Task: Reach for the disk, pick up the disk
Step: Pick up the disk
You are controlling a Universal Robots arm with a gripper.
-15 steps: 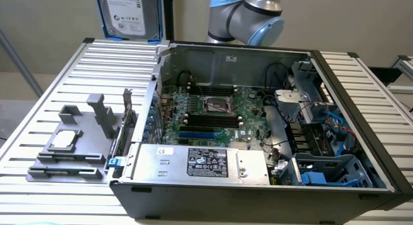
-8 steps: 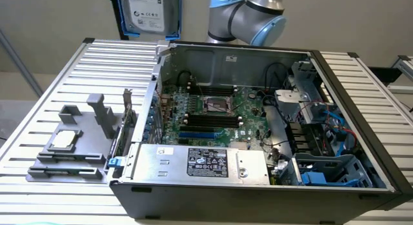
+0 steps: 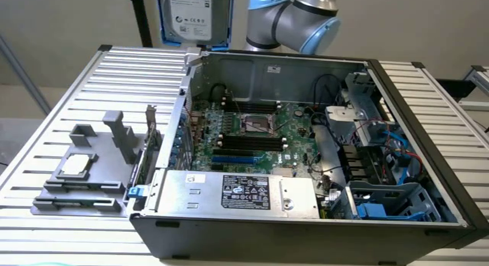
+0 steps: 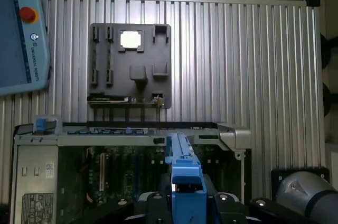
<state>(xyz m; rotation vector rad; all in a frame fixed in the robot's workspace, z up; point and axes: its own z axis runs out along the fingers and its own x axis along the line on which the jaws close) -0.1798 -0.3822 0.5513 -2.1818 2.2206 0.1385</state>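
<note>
The pick-up is the step in hand, and it looks all but complete. The disk hangs upright in the air above the computer case, over that case's far rim and clear of everything inside it. In the wrist view the disk shows edge-on, its blue rail running down over the case's open interior. The end effector is partly closed around it, with a black finger pressed against each flat side.

Judging from this, the reach is done and the grasp has been made. What the hold now calls for is a steady squeeze. The drive is gripped by its faces while hanging on edge, so a loose grip could let it slide or tilt. Any travel must also keep it above the case's walls.

By count, there is one disk, one end effector and one arm, which stands behind the case. One case lies open on the slatted tabletop. One large silver box with a black-and-white label sits inside the case's near wall. One grey fixture tray lies beside the case on the exterior view's left, carrying one small square chip. One teach pendant rests beside the tray, to its left in the wrist view.
</note>
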